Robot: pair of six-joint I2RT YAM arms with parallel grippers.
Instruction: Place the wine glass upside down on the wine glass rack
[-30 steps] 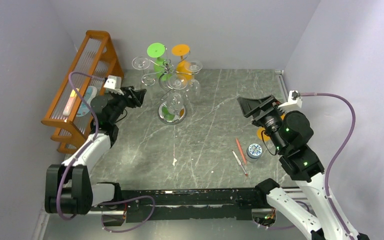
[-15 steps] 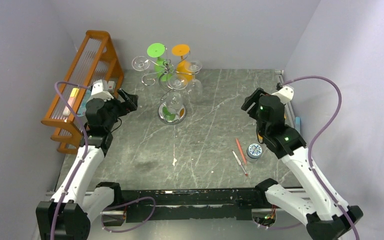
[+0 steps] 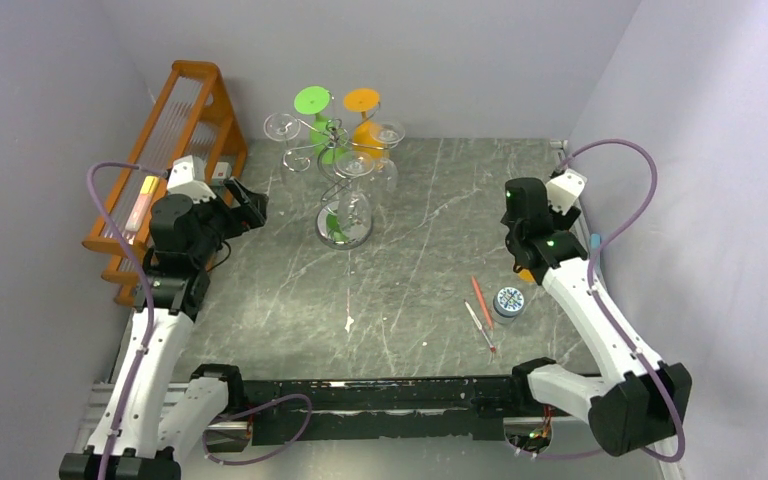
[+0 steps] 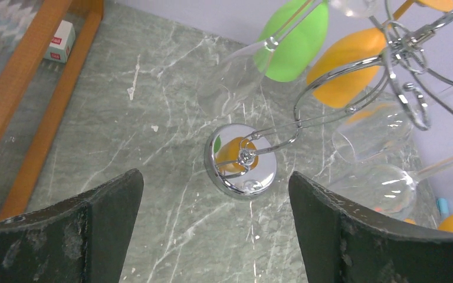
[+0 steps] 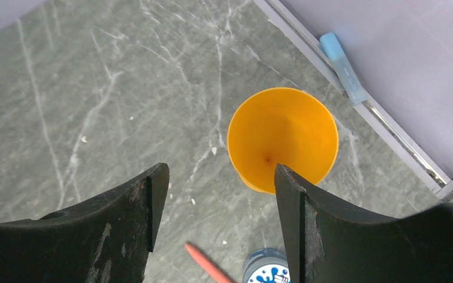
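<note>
The silver wire wine glass rack (image 3: 338,160) stands at the back on its mirrored base (image 4: 245,160). A green glass (image 4: 298,41), an orange glass (image 4: 348,65) and several clear glasses (image 4: 371,127) hang on it upside down. Another orange wine glass (image 5: 282,138) stands upright on the table at the right, seen from above. My right gripper (image 5: 219,174) is open and empty, pointing down over it, its right finger above the rim. My left gripper (image 4: 215,177) is open and empty, left of the rack and facing its base; it also shows in the top view (image 3: 250,200).
An orange wooden slatted rack (image 3: 170,150) leans on the left wall. A red pen (image 3: 481,302), a thin tool (image 3: 480,328) and a small paint jar (image 3: 508,301) lie near the right arm. A blue tube (image 5: 342,68) lies by the right wall rail.
My left gripper has risen a little and my right one has come down. My left gripper has drawn back to the left, away from the rack. My right wrist has swung from facing the rack to pointing down over the orange glass.
</note>
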